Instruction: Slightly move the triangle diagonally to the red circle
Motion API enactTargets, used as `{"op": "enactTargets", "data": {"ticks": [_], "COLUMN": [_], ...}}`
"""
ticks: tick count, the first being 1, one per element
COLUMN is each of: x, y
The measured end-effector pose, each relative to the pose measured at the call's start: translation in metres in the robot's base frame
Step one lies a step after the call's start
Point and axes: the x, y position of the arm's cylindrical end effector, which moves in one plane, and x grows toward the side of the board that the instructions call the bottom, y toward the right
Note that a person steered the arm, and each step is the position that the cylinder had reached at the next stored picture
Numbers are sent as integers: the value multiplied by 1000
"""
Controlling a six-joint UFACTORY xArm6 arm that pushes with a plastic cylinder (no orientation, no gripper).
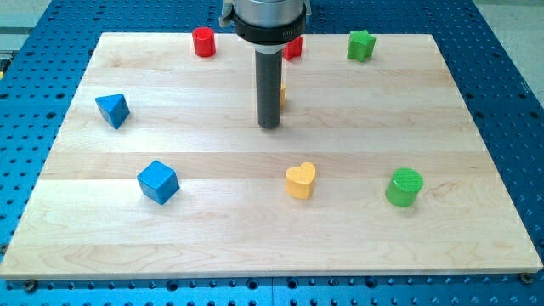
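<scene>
Nothing looks done yet: the blue triangle point(112, 110) sits at the table's point(212, 246) left, well apart from the red circle point(203, 41) and my tip point(269, 126), which has no jaws

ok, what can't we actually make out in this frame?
- Yellow block, camera view: only a sliver shows past the rod; shape unreadable.
- Second red block, view's top: mostly behind the arm's collar; shape unclear.
- My tip: shows at mid-board, far right of the blue triangle; contact with the yellow sliver can't be told.
- Arm above the collar: cut off by the top edge.
</scene>
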Motion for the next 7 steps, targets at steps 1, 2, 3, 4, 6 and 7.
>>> {"op": "enactTargets", "data": {"ticks": [1,2,3,4,6,7], "x": [-59,-37,-3,28,45,70], "y": [3,1,-59,-137,-188,-236]}}
